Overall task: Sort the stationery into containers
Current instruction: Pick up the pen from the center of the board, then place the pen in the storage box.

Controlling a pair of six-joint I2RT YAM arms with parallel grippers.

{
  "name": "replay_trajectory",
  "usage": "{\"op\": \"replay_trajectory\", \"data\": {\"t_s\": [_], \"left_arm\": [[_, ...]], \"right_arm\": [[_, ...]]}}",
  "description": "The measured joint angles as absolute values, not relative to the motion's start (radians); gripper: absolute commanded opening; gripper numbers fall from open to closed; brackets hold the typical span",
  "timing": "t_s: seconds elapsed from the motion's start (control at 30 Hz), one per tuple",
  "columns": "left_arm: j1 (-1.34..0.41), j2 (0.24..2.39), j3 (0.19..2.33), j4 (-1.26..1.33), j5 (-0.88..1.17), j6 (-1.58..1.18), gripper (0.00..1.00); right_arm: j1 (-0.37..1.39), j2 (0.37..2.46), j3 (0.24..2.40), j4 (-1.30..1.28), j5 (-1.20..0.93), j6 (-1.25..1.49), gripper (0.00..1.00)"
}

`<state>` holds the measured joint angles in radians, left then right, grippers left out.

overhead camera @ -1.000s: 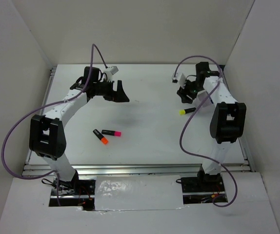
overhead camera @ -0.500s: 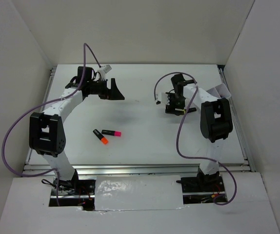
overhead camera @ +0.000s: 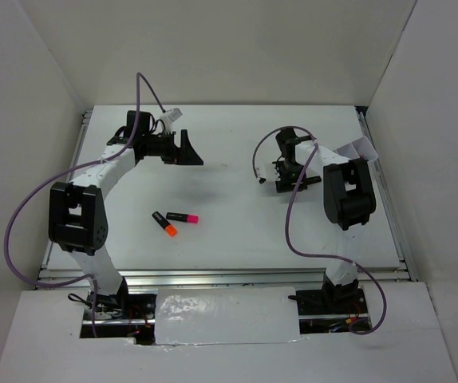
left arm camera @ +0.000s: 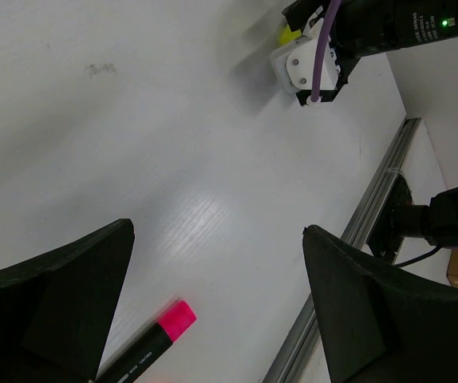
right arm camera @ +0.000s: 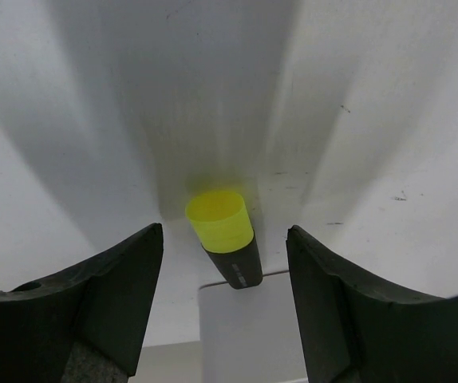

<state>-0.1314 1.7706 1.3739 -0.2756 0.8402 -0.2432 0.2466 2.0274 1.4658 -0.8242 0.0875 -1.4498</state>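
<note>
Right of centre on the smooth white table (overhead camera: pixel 237 239), straddling the yellow highlighter (right arm camera: pixel 223 239) with the right gripper (right arm camera: pixel 223 232): jaws standing partly apart, leaving a gap on either side of that stubby black barrel and its glossy round yellow cap, clamping nothing. Just beyond, against the right wall, showing the container (overhead camera: pixel 358 149), a white plastic box with angled sides. Over on the left, hanging the left gripper (left arm camera: pixel 218 231) above the table, matte black wedge-shaped fingers flung wide and clutching nothing. Spotting the pink highlighter (overhead camera: pixel 183 217) and orange highlighter (overhead camera: pixel 165 224) near the middle, lying just beside each other, well apart from the container.
</note>
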Motion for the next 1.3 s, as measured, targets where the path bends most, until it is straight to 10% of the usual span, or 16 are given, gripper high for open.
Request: {"op": "replay_trajectory", "data": {"t_s": [0.23,0.6,0.77,1.3], "left_arm": [[-0.130,1.771,1.374,-0.275,0.843,-0.243,0.99],[-0.129,1.770,1.359,-0.262,0.842,-0.258,0.99],[-0.128,1.769,1.338,-0.258,0.839,-0.270,0.99],[-0.108,1.733,1.303,-0.226,0.843,-0.305,0.99]], "right_arm": [[0.247,2.039,1.457,-0.820,0.098,-1.477,0.67],[0.271,2.026,1.439,-0.822,0.022,-1.493,0.16],[0.260,1.971,1.496,-0.881,-0.171,-1.391,0.11],[-0.231,1.413,1.165,-0.253,-0.569,-0.374,0.00]]}}
